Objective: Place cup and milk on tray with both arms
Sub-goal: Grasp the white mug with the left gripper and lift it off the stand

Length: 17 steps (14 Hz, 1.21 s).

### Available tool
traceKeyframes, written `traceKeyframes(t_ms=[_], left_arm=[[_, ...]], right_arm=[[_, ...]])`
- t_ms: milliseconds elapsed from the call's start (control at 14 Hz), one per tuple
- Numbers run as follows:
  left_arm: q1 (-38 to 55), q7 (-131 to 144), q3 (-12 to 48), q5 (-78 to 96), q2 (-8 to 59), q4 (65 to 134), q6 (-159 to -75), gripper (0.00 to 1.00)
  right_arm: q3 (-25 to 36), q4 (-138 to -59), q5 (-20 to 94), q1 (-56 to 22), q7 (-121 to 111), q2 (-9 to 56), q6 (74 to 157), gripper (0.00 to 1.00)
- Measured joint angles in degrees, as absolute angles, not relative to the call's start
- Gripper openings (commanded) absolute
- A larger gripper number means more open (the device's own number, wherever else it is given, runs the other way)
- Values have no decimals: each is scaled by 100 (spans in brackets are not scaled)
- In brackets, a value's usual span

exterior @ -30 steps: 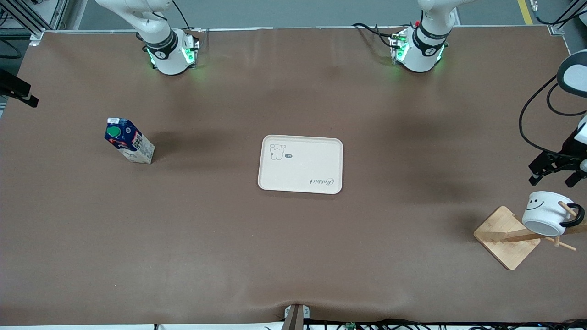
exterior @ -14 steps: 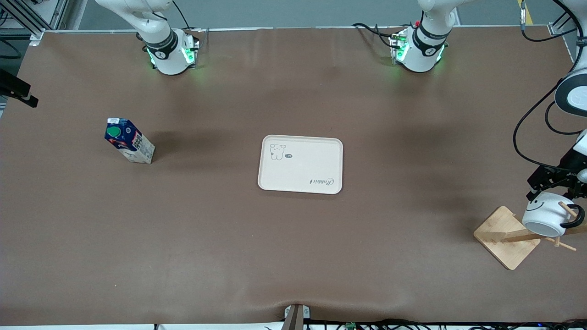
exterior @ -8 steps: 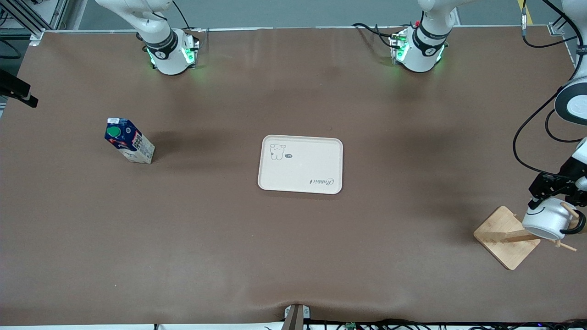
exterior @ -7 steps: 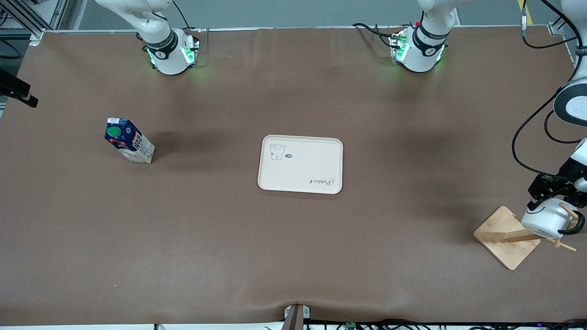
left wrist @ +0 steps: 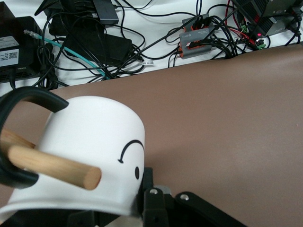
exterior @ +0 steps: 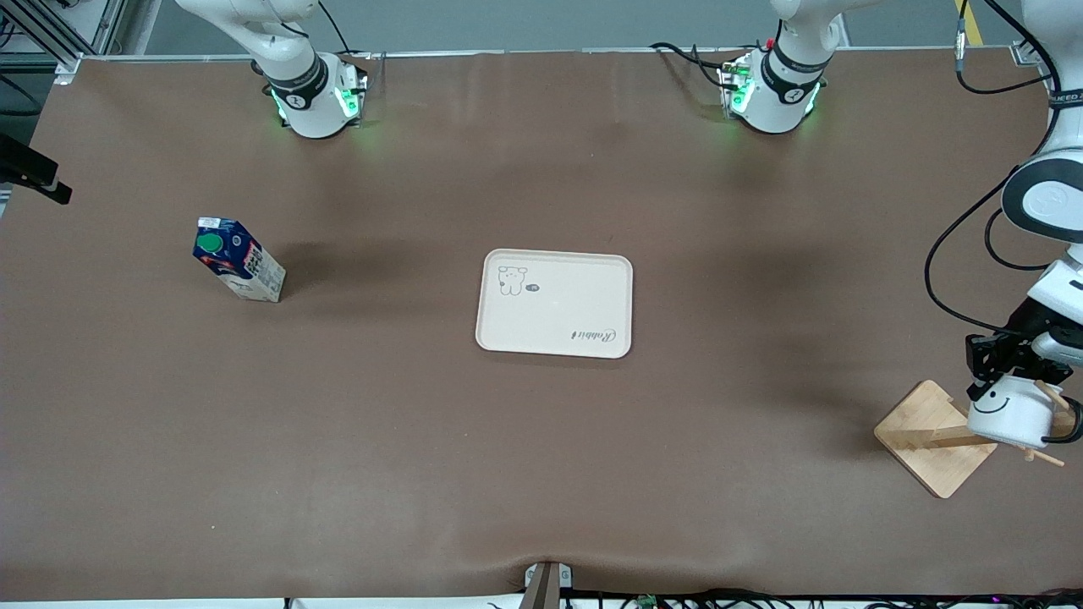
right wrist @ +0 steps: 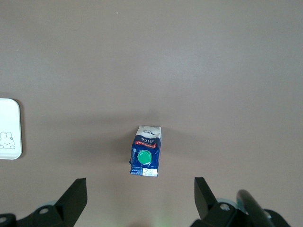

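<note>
Cup (exterior: 1007,414): white, black smiley, black handle. Milk (exterior: 237,269): blue-white carton, green cap. Tray (exterior: 554,303): cream, rabbit drawing. Desk (exterior: 508,465): brown.

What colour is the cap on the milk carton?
Green: the round cap on the milk shows best in the right wrist view.

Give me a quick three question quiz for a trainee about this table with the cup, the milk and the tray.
1. True or false: the cup already rests on the tray.
2. What is the left gripper shut on? A) the milk B) the cup C) nothing
3. Fill in: the cup hangs on a peg of the wooden ___.

Key: 1 false, it hangs at the left arm's end of the table. 2 B; the right gripper waits with open jaws over the milk. 3 rack.
</note>
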<state>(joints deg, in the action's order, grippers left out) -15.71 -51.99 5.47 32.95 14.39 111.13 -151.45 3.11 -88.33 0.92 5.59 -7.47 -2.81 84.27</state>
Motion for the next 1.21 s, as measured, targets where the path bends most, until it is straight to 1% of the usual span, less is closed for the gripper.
traceKeyframes(t_ms=[643,1071,1214], left_arm=[[-1584,-5014,709,3292,1269,11153,-15137,0],[-1593,-4904,849,3292,987,11380,-15012,0],[-1600,-4474,988,3279,851,11489,-15011,0]], right_arm=[[300,-8828,92,558,-748,-172,8434,100],[303,-8827,92,558,-748,-158,8433,100],[304,-8827,92,559,-748,-158,8433,100]])
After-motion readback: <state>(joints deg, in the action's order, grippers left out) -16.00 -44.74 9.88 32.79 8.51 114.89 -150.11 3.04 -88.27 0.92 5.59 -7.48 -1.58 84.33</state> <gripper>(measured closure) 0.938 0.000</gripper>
